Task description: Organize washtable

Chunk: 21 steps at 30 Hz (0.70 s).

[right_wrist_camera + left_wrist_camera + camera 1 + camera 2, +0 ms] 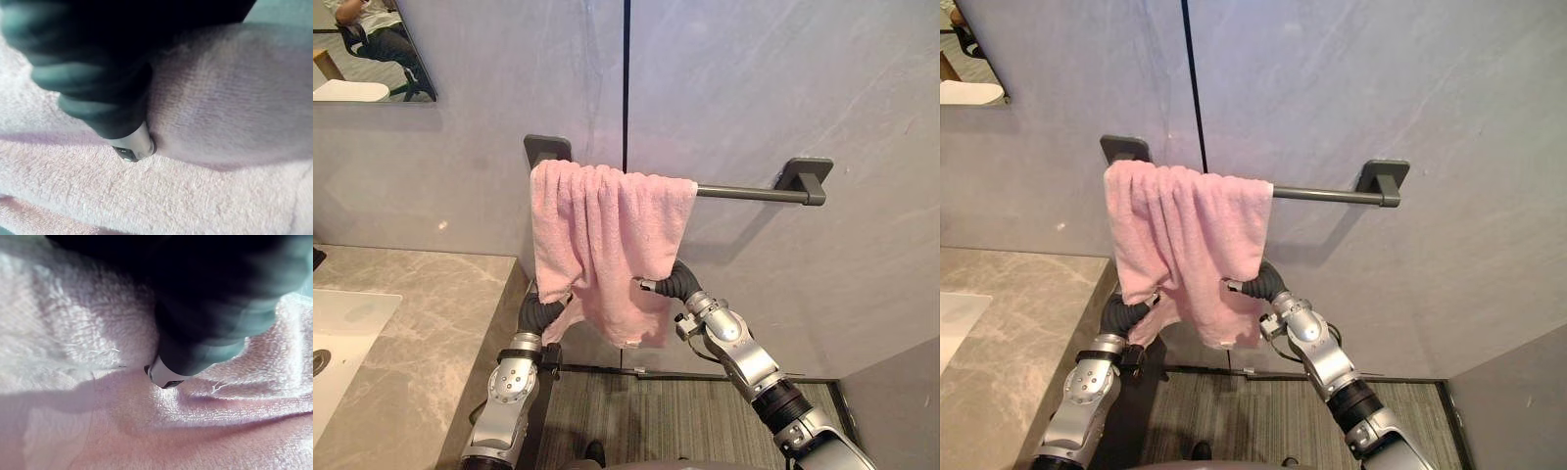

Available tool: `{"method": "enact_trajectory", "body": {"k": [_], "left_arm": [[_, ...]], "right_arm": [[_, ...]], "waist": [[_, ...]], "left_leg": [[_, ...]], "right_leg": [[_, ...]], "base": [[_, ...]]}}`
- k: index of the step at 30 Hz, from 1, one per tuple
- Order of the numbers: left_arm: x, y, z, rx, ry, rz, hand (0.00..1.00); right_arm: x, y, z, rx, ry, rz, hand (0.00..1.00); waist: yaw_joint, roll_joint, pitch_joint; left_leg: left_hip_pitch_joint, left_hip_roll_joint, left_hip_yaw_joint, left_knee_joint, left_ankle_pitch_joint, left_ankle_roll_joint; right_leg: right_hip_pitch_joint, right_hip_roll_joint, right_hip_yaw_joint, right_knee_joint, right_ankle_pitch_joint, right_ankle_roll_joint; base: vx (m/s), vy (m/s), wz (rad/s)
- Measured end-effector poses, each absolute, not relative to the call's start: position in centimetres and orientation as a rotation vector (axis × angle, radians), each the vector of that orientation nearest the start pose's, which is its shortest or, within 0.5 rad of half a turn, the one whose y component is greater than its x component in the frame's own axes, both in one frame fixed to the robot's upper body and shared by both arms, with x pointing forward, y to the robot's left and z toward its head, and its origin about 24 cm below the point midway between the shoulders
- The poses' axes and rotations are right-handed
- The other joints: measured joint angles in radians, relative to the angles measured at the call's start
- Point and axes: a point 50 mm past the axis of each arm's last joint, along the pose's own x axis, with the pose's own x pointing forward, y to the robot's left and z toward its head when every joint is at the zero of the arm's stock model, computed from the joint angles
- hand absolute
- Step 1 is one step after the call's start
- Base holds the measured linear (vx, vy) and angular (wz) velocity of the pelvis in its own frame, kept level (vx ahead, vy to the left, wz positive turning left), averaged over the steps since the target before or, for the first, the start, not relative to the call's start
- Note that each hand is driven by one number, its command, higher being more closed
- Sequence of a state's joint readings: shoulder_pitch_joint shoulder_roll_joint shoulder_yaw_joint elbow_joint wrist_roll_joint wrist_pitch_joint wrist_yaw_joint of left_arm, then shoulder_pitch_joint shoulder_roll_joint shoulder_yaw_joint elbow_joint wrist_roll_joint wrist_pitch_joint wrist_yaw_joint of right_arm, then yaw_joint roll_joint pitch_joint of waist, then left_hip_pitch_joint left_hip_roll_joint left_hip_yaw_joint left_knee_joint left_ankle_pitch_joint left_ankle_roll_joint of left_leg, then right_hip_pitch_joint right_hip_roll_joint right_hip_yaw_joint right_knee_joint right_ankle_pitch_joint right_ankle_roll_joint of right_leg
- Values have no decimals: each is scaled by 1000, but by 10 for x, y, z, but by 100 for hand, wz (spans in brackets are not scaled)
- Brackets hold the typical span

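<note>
A pink towel (pixel 607 245) hangs bunched over the left end of a dark grey towel bar (pixel 744 193) on the wall. Its lower edge is uneven, with a longer flap in the middle. My left hand (pixel 540 313) reaches up from below and goes in behind the towel's lower left corner. My right hand (pixel 680 282) comes in from the right and has its fingertips in front of the towel's lower right part. In both wrist views, pink terry cloth (pixel 98 421) (pixel 220 171) presses close against the dark covers of the left hand (pixel 205 308) and the right hand (pixel 98 73).
A grey marble counter (pixel 421 323) with a white sink (pixel 342 333) lies at the left. A mirror (pixel 372 49) at top left reflects a seated person. The right half of the bar is bare. A striped floor mat (pixel 656 411) lies below.
</note>
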<state>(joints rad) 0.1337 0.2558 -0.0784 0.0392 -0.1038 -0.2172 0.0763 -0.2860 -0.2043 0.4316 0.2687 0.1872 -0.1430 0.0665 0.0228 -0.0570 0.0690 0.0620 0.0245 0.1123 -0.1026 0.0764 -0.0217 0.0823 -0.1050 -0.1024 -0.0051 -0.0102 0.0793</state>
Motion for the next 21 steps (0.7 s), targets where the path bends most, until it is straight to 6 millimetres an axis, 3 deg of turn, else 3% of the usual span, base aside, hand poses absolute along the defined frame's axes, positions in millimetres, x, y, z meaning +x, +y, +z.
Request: {"method": "enact_trajectory", "body": {"k": [8,14,21], "left_arm": [[223,191,27,141,-39,19,100],[224,191,39,128,-93,42,100],[225,180,51,95,-163,37,100]], "right_arm": [[286,-86,53,-92,-89,469,100],[283,-118,60,-50,-121,329,100],[278,-139,67,-29,-159,244,100]], "waist": [[-2,0,0],[-4,0,0],[-9,2,1]], "left_leg": [[1,3,3,1,0,0],[4,-5,8,0,-1,0],[9,-6,12,-1,-1,0]], "right_leg": [[0,2,2,-1,1,-1],[0,1,3,1,1,-1],[-5,-1,-1,4,-1,-1]], "base": [[0,0,0],[0,0,0],[0,0,-2]]}}
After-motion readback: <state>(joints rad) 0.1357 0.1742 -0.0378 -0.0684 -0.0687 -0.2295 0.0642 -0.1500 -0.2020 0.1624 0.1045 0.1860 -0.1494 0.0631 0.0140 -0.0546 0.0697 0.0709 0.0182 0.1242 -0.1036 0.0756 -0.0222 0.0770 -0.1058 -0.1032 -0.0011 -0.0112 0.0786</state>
